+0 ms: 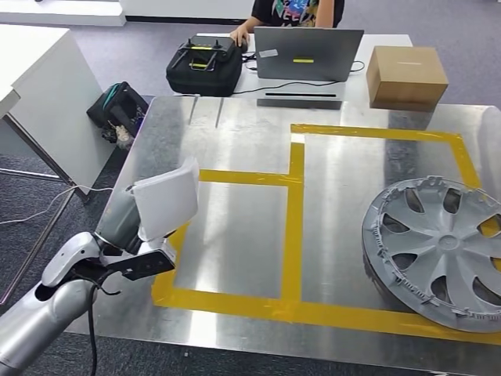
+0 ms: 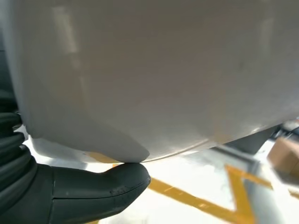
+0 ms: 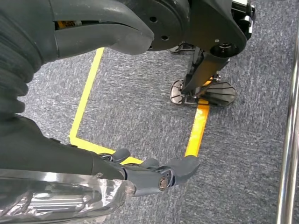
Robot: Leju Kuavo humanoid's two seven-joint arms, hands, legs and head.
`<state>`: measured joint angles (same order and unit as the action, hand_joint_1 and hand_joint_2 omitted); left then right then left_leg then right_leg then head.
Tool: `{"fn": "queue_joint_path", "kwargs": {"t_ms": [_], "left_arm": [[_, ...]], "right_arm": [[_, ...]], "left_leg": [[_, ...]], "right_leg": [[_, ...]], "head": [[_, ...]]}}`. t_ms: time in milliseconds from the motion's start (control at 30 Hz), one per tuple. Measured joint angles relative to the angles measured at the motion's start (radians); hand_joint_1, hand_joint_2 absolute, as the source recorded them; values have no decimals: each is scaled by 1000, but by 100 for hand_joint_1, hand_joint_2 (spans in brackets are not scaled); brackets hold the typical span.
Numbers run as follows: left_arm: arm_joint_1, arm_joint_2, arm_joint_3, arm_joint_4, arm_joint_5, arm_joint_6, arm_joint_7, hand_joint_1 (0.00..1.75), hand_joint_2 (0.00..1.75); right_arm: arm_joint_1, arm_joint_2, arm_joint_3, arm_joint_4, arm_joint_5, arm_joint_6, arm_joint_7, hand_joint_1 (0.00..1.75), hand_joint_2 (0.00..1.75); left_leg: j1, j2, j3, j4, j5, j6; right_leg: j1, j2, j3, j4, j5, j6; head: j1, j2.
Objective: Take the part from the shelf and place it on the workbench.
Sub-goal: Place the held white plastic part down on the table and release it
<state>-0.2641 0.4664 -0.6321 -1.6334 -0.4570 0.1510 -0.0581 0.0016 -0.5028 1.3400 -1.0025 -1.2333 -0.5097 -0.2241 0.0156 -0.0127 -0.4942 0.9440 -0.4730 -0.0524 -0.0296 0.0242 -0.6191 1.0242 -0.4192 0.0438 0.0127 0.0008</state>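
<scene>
The left hand holds a white part. The part sits on top of the hand, up above the near left corner of the shiny desk. A dark thumb presses right under the part. Yellow tape makes boxes on the desk, just past the hand. Far off to the hand's right lies a grey wheel cover. The right hand hangs low over the grey carpet, holding nothing, with its fingers stretched out flat.
</scene>
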Motion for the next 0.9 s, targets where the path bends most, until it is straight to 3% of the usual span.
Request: {"fn": "queue_joint_path", "kwargs": {"t_ms": [167,367,700,900], "left_arm": [[-34,8,-37,24,-95,-110,106,175,175],[-65,8,-85,70,-197,-167,139,175,175],[-83,-1,-132,136,-234,-160,116,175,175],[-85,-55,-155,216,-240,-52,26,175,175]], "right_arm": [[-8,0,1,4,33,45,14,0,175],[-18,0,-2,12,82,71,51,0,175],[-18,2,-19,18,116,55,80,0,175],[-14,12,-54,11,201,59,114,0,175]], "left_leg": [[-3,0,0,1,3,5],[-3,0,-1,1,4,8],[-5,0,-1,1,4,14],[-6,0,-1,1,4,15]], "right_leg": [[-2,0,5,-10,7,6],[-3,0,9,-17,11,10],[-5,0,10,-20,12,12],[-6,0,10,-20,12,12]], "head": [[0,0],[0,0],[0,0],[0,0]]}}
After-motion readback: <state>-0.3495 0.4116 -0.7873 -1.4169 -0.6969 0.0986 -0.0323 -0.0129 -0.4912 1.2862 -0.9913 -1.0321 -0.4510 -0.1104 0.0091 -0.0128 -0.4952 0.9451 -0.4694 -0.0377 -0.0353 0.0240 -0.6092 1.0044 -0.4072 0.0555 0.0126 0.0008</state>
